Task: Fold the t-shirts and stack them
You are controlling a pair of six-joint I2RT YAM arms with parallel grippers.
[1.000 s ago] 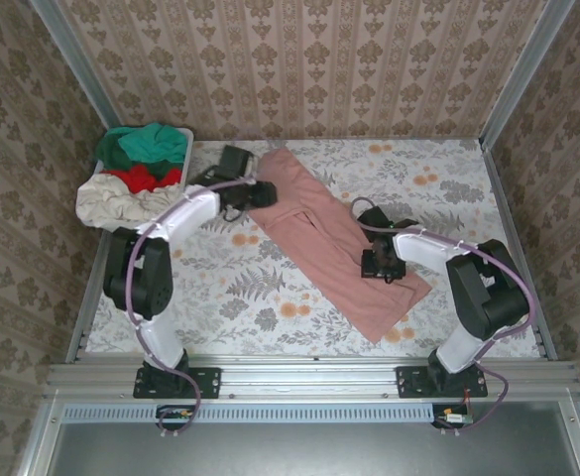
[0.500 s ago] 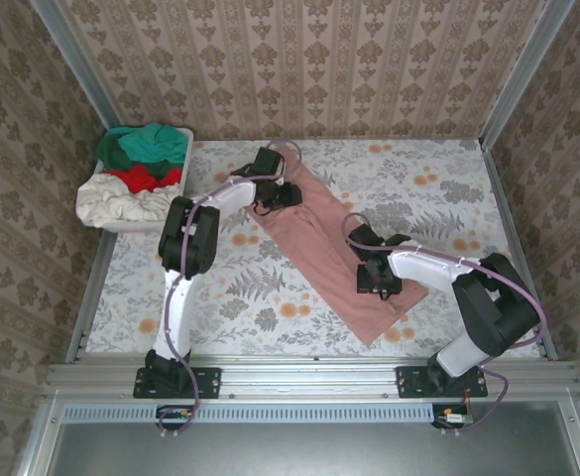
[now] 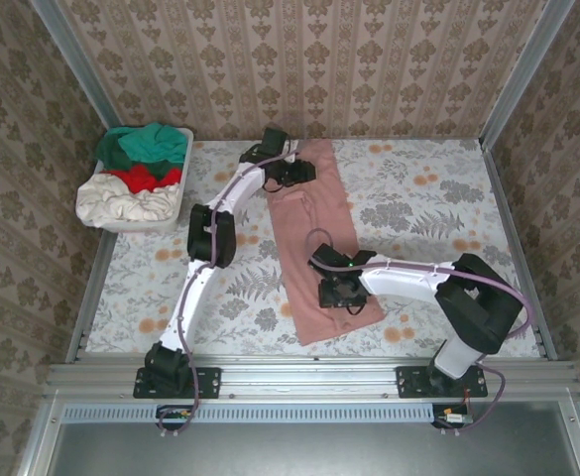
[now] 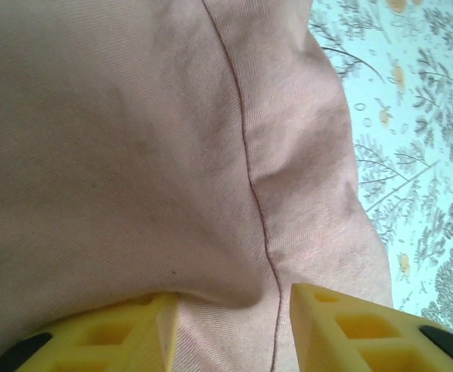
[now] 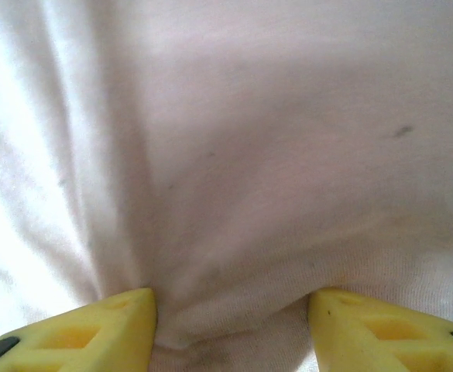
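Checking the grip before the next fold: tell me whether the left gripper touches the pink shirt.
Touching. Left wrist view: the pink shirt puckers between fingers of the left gripper.

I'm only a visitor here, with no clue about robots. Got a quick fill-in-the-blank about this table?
The flat shirt on the table is ___. In the basket, the shirt between the green shirt and the cream shirt is ___. The left gripper is at the flat shirt's ___ end, the right gripper at its near end.
Missing: pink; red; far.
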